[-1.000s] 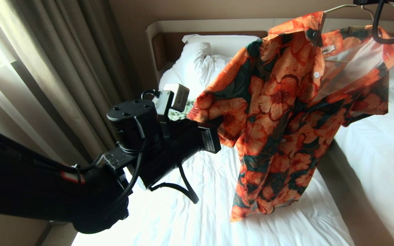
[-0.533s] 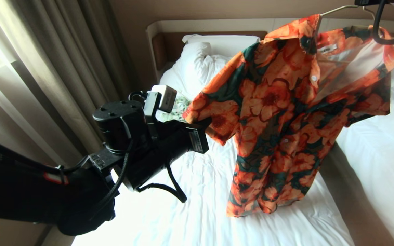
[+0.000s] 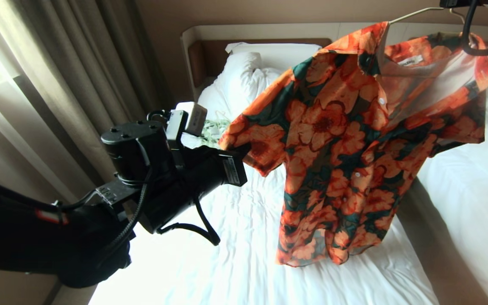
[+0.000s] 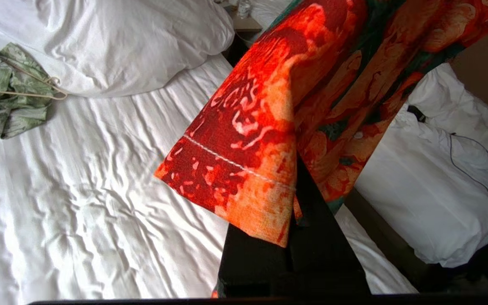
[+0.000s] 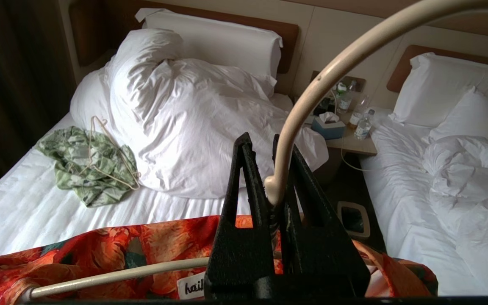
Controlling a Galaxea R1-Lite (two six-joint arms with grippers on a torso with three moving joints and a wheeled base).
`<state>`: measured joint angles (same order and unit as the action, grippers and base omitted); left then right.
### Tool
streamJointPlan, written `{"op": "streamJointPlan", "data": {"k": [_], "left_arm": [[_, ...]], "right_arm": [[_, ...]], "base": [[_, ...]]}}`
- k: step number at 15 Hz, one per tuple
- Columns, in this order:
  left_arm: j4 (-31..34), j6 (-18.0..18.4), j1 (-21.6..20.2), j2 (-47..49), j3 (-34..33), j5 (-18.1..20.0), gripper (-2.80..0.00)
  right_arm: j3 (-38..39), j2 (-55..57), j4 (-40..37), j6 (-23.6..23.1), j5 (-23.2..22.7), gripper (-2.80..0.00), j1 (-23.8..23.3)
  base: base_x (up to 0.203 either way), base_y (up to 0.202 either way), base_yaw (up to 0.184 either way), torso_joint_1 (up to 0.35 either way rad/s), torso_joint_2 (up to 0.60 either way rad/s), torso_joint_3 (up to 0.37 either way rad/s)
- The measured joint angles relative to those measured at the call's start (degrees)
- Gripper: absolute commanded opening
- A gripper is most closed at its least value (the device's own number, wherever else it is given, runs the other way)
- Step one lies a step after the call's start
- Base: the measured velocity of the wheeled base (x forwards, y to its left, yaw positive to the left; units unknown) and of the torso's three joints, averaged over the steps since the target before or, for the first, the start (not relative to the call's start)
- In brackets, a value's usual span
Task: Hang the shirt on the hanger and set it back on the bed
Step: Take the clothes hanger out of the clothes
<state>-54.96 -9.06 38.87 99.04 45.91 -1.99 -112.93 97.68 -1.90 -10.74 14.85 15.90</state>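
I am seeing the shirt (image 3: 354, 144) hanging on the hanger (image 3: 413, 13) in the upper right of the head view, above the bed (image 3: 235, 237). My left gripper (image 3: 244, 149), at centre left, is clamped on the sleeve hem; my right gripper (image 5: 269, 186) is pinching the hanger's neck, mostly beyond the top right edge of the head view. Compared with a second ago, my left arm is sitting further left and the sleeve is being drawn out wider, spreading the shirt. Only the right wrist view is showing the black fingers (image 5: 244, 199) closed on the cream wire, plus a bedside table (image 5: 350, 144) with bottles and a tissue box. I am counting two beds, two hangers and two garments: a green garment (image 5: 87, 169) is lying beside the duvet (image 5: 193, 123).
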Motion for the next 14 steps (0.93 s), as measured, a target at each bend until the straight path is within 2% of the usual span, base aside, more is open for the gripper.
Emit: {"op": "streamJointPlan", "data": {"k": [2,3,9,11,14], "left_arm": [[2.72,0.08,0.18,-0.99,0.63,0.06,-2.80],[2.89,0.13,0.21,-1.33,1.08,0.12,0.00],[2.82,0.00,0.04,-2.15,0.72,0.26,0.00],[2.61,-0.12,-0.59,-3.34,-2.50,0.42,0.00],[-1.89,-0.41,-3.98,-5.35,-12.33,1.33,0.00]], "right_arm": [[0.00,0.11,-0.02,0.00,0.02,-2.80,0.00],[0.00,0.13,0.00,0.00,0.02,-2.80,-0.05],[0.06,0.16,-0.01,0.00,-0.02,-2.80,0.02],[0.06,0.24,0.00,0.00,0.08,-2.80,-0.15],[0.09,0.63,0.05,-0.02,0.18,-2.80,-0.66]], "base": [[0.000,0.000,0.000,0.000,0.00,0.000],[0.000,0.000,0.000,0.000,0.00,0.000],[0.000,0.000,0.000,0.000,0.00,0.000],[0.000,0.000,0.000,0.000,0.00,0.000],[0.000,0.000,0.000,0.000,0.00,0.000]]}}
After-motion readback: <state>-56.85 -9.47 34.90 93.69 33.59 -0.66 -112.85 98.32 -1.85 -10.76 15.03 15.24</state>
